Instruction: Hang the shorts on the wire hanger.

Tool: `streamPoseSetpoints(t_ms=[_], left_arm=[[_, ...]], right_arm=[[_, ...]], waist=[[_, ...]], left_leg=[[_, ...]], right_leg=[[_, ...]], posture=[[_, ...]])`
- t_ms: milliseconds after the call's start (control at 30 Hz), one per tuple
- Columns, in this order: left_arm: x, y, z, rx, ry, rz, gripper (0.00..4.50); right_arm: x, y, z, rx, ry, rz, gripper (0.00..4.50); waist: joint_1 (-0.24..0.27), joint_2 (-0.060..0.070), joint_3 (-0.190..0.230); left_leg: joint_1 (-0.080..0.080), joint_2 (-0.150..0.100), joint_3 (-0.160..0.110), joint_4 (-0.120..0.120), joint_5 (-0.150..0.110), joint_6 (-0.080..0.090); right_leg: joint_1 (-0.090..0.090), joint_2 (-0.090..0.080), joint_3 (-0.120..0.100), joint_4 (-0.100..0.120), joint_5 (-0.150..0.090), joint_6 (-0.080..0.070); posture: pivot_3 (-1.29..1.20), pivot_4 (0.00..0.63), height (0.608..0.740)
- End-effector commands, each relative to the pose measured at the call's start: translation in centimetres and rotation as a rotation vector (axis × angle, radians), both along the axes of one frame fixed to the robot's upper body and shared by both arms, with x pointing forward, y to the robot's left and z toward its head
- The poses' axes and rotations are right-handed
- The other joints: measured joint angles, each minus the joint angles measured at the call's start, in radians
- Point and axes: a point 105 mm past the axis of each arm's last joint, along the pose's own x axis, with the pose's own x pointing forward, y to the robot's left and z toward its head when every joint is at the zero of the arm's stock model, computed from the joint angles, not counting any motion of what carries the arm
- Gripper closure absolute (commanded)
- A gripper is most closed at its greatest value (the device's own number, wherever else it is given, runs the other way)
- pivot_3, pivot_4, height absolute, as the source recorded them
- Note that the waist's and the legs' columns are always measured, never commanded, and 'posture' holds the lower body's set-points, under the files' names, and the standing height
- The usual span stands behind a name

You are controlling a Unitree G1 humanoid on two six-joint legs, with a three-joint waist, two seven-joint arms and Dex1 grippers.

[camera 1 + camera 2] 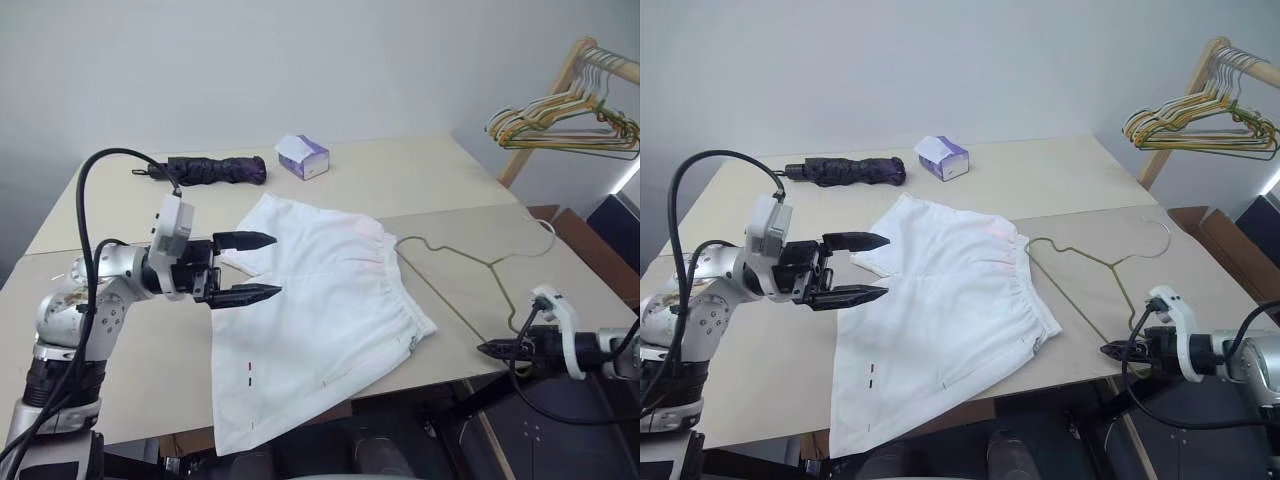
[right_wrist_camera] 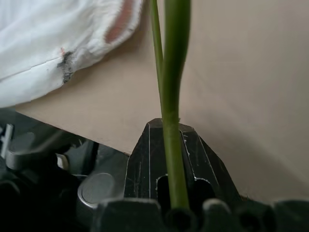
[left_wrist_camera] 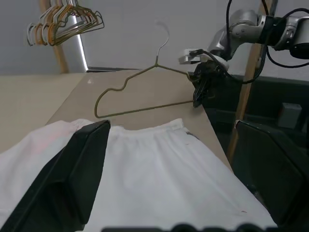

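Note:
The white shorts (image 1: pixel 320 310) lie flat on the table (image 1: pixel 120 370), waistband toward the right, one leg hem drooping over the front edge. My left gripper (image 1: pixel 275 265) hovers open just above their left edge, pointing right, with nothing between its fingers (image 3: pixel 82 174). The thin olive wire hanger (image 1: pixel 460 252) rests on the table right of the waistband (image 3: pixel 145 133), hook toward the far right edge. At the table's front right corner my right gripper (image 1: pixel 490 349) is shut on the hanger's near end; the green wire (image 2: pixel 171 121) runs up from between its closed fingers.
A folded dark umbrella (image 1: pixel 210 170) and a small purple and white tissue box (image 1: pixel 302 157) sit at the back of the table. A wooden rack with several wire hangers (image 1: pixel 570 115) stands beyond the right edge. The table seam runs under the back part of the shorts.

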Motion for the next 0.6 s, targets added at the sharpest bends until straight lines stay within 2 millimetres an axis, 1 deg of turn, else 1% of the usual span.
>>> streamPoseSetpoints(t_ms=[33,100,267,400,500,600], left_arm=[[0.2,-0.7,0.8,0.013,-0.073,-0.005,0.02],[0.4,-0.9,0.7,0.02,-0.083,0.001,0.02],[0.4,-1.0,0.9,0.008,-0.09,0.004,0.02],[0.3,-1.0,1.0,0.007,-0.097,0.007,0.02],[0.2,-1.0,1.0,0.006,-0.092,0.01,0.02],[0.2,-0.9,0.7,0.016,-0.089,0.011,0.02]], right_arm=[[1.9,0.3,0.8,0.044,-0.018,-0.03,4.5],[2.6,0.5,0.7,0.061,-0.005,-0.042,4.5],[3.3,0.8,-0.1,0.041,0.02,-0.041,4.5],[3.4,0.8,-0.5,0.036,0.049,-0.045,4.5],[3.4,0.6,-0.4,0.041,0.034,-0.045,4.5],[2.9,0.7,0.2,0.069,0.028,-0.016,4.5]], waist=[[-0.006,0.0,0.0],[-0.01,0.0,0.001],[0.002,0.001,0.002],[0.009,0.001,0.002],[0.014,0.001,0.002],[0.016,0.001,0.003]], left_leg=[[0.0,0.0,0.0,0.0,0.0,0.0],[0.001,0.0,0.001,0.0,0.0,0.0],[-0.002,0.0,0.0,-0.002,-0.001,0.0],[-0.003,0.0,0.0,-0.002,-0.001,0.001],[-0.002,0.0,0.0,-0.002,-0.001,0.001],[-0.002,0.0,0.0,-0.002,-0.001,0.001]], right_leg=[[0.0,0.0,0.0,0.0,0.0,0.0],[0.0,0.001,0.002,0.0,0.0,0.0],[-0.002,0.001,0.001,-0.001,0.001,0.003],[-0.002,0.0,0.001,-0.001,0.002,0.003],[-0.002,0.001,0.001,-0.002,0.001,0.001],[-0.002,0.001,0.001,-0.001,0.0,0.001]], posture=[[-0.09,0.068,0.74],[-0.09,0.072,0.74],[-0.09,0.074,0.74],[-0.08,0.072,0.74],[-0.08,0.073,0.74],[-0.08,0.072,0.74]])
